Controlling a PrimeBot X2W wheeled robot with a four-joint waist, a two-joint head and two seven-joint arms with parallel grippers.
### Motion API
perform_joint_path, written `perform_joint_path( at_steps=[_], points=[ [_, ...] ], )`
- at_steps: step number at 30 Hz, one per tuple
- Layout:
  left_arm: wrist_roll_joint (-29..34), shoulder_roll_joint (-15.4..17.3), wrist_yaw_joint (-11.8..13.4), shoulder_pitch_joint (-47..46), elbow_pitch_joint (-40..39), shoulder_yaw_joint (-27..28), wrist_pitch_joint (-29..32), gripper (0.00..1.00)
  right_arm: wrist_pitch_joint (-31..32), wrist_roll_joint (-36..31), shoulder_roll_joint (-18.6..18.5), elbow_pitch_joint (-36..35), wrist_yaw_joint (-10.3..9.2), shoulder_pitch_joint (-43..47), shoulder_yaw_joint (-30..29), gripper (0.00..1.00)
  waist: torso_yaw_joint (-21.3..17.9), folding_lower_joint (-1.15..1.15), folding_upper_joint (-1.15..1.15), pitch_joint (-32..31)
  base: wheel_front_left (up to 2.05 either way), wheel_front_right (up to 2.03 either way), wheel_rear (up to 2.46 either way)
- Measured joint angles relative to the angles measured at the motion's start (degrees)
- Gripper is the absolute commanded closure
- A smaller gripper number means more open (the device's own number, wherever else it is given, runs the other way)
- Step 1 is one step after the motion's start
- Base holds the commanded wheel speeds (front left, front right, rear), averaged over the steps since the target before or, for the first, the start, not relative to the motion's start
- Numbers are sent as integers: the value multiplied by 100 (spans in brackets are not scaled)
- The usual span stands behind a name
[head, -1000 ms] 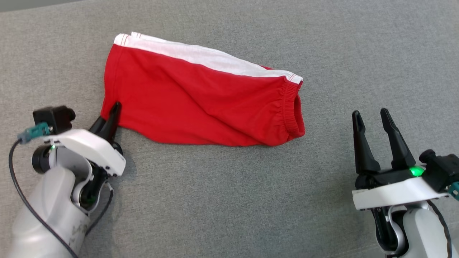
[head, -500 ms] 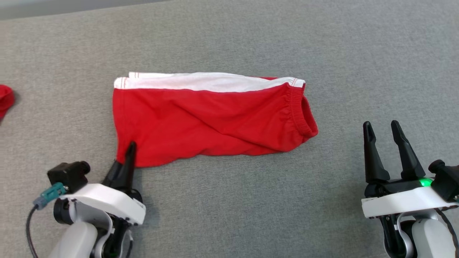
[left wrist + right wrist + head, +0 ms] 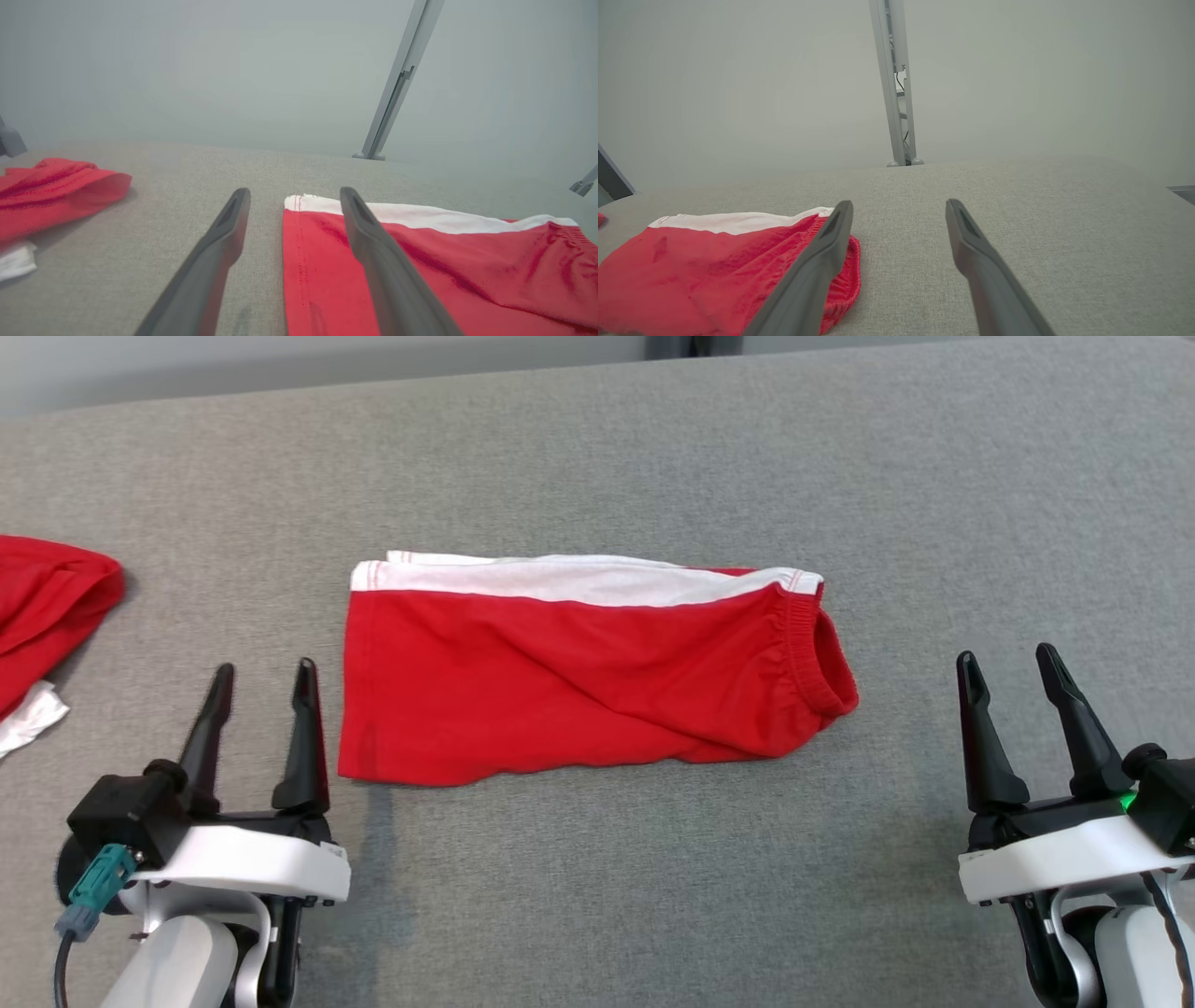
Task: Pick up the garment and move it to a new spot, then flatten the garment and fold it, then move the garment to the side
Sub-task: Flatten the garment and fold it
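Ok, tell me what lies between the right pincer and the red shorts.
Nothing: only bare grey cloth surface separates the right pincer from the waistband end of the red shorts. The head view shows that stretch plainly.

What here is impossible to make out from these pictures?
Other red garment: head view, cut off by the left edge.
Folded garment, lower layers: all views, covered by its top layer.
Room beyond the table: wrist views, blurred to grey haze.
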Motion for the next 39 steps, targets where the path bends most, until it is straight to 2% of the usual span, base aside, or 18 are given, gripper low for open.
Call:
perform_joint_path(
  at_steps=[5, 15, 22, 29, 37, 38, 39],
  points=[
    [363, 81, 149, 126, -291, 69, -63, 0, 166, -259, 7, -148, 0, 3, -24, 0, 145, 0, 0, -124, 0, 0, 0],
    [437, 41, 122, 166, -374, -31, -65, 0, 558, -430, 52, 114, 0, -142, 105, 0, 401, 0, 0, -137, 0, 0, 0],
    [444, -81, 18, -52, -242, -177, -64, 0, 664, -339, 118, 992, 0, -728, 339, 0, 586, 0, 0, 39, 0, 0, 0],
    [485, -211, -92, -276, -103, -271, -68, 0, 677, -396, 127, 2002, 0, -1199, 172, 0, 757, 0, 0, 209, 0, 0, 0],
    [534, -268, -189, -374, 2, -309, -71, 0, 753, 11, 118, 2652, 0, -1565, 403, 0, 773, 0, 0, 333, 0, 0, 0],
    [543, -274, -196, -385, 13, -309, -71, 0, 750, 100, 119, 2694, 0, -1604, 446, 43, 766, 0, 0, 342, 0, 0, 0],
    [549, -279, -213, -400, 26, -310, -71, 0, 743, 135, 119, 2726, 0, -1634, 489, 63, 756, 0, 0, 351, 0, 0, 0]
  ],
)
